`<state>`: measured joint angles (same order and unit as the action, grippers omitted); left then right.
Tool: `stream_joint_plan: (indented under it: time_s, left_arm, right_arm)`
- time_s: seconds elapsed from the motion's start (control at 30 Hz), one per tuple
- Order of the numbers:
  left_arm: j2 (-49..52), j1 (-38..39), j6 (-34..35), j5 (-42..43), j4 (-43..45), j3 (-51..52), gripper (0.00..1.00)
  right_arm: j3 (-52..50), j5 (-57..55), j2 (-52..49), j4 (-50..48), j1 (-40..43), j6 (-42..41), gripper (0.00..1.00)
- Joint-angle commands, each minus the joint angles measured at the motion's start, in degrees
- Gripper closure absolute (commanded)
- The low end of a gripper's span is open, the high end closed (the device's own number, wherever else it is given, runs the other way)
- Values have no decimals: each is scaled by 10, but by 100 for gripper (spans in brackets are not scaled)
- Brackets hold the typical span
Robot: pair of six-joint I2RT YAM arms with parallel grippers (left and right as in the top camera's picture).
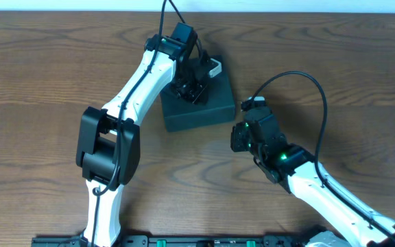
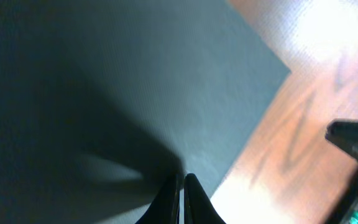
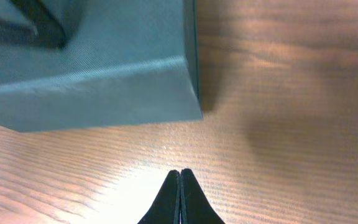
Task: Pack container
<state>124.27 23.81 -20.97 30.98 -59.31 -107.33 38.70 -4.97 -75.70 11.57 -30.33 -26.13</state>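
Container [image 1: 211, 106]: dark green-black, roughly square box lying flat on the bench [image 1: 46, 68] about at the centre, one side turned toward the robot. The top reads as one flat, unbroken face, so the flap lid appears down; what is inside cannot be seen. Up close the surface is matte with a fine woven grain, and the edges and corners are crisp. Judgement: stiff cardboard, probably light for its size, not slippery, but the corners and the lid hinge would dent or crease under a hard pinch. It looks too wide for either gripper to span, so the likely holds are the free edge of the flap for lifting it, or a thin pinch on a side wall. Being light, it would probably slide on the smooth wood if pushed from one side only, so a brace on the opposite side seems wise. Left gripper [image 2: 182, 183]: over the lid's near part, fingers drawn together with only a sliver between the tips, holding nothing. The tips are at or just above the lid face; contact cannot be told for sure. Right gripper [image 3: 180, 177]: low over bare bench just beside the box's near right corner, apart from it, fingers pressed shut and empty. No snack packets show in any view.
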Motion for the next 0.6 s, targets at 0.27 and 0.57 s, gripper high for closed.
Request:
stream_joint_plan:
  time_s: [0.27, 0.57]
  left_arm:
    - [10, 28, 18, -45, 36, 5, 94]
    - [11, 29, 19, -46, 37, 16, 94]
  right_arm:
    - [-17, -8, -4, 30, 4, -17, 98]
    - [-63, 12, -72, -112, 3, -26, 98]
